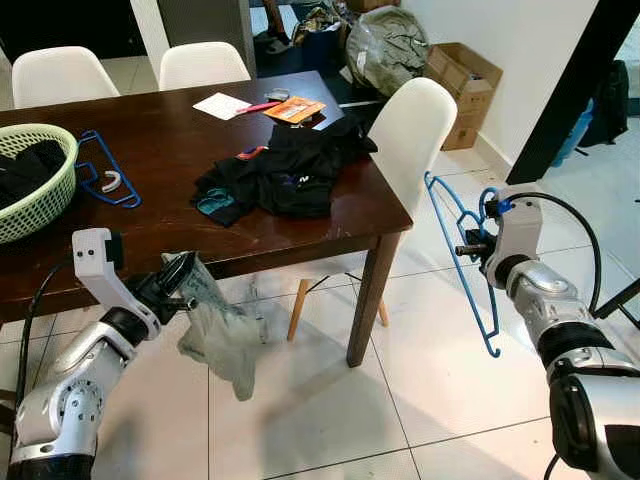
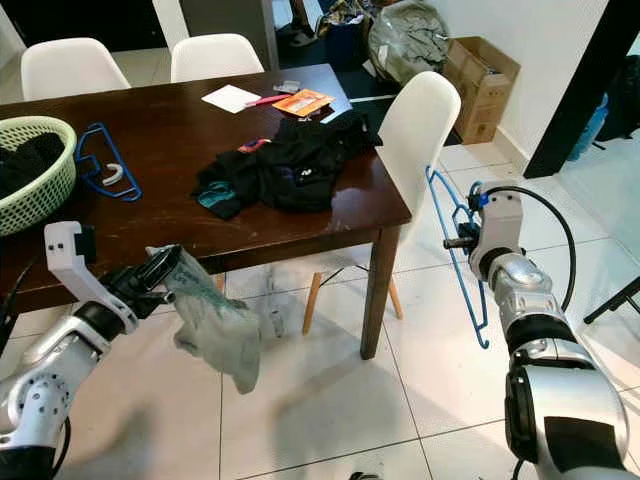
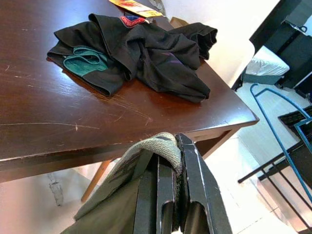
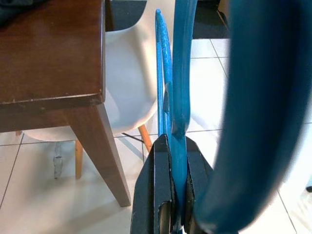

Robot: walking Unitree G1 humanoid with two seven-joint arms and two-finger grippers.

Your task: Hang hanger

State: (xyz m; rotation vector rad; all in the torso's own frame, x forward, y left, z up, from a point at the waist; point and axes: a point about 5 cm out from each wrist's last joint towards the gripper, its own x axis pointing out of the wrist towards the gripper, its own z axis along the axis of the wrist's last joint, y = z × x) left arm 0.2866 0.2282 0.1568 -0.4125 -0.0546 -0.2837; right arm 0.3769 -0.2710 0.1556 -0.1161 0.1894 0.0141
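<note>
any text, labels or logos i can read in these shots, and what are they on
None can be read.
Red patch on the black clothes on the table: has lettering, too blurred to read.
Orange packet at the table's far end: print too small to read.
White paper beside it: no legible writing.
Blue hanger in the right gripper and grey-green garment in the left gripper: no markings seen.

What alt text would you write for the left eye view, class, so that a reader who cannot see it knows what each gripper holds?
The right gripper is shut on a blue hanger beside a white chair, while the left gripper is shut on a grey-green garment that droops below the edge of a dark wooden table. On the table lie black clothes, another blue hanger and a green basket.
</note>
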